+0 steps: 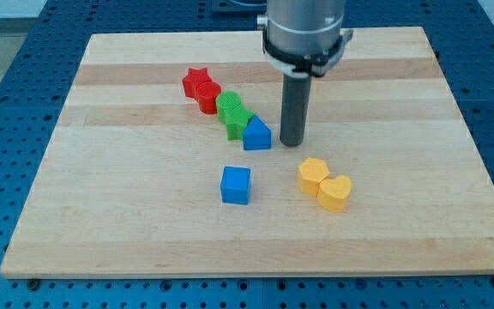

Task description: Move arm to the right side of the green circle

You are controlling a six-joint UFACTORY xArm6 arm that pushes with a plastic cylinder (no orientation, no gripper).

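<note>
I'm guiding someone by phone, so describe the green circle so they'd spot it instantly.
On the wooden board, find the diagonal chain of blocks left of my tip. The green circle sits third from its upper-left end, after two red blocks; it's round-topped, unlike the spiky green star below it.

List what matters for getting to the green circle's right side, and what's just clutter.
Job:
green round block
my tip, right of the blue triangular block

Clutter:
red star block
red round block
green star block
blue cube
yellow hexagonal block
yellow heart block
</note>
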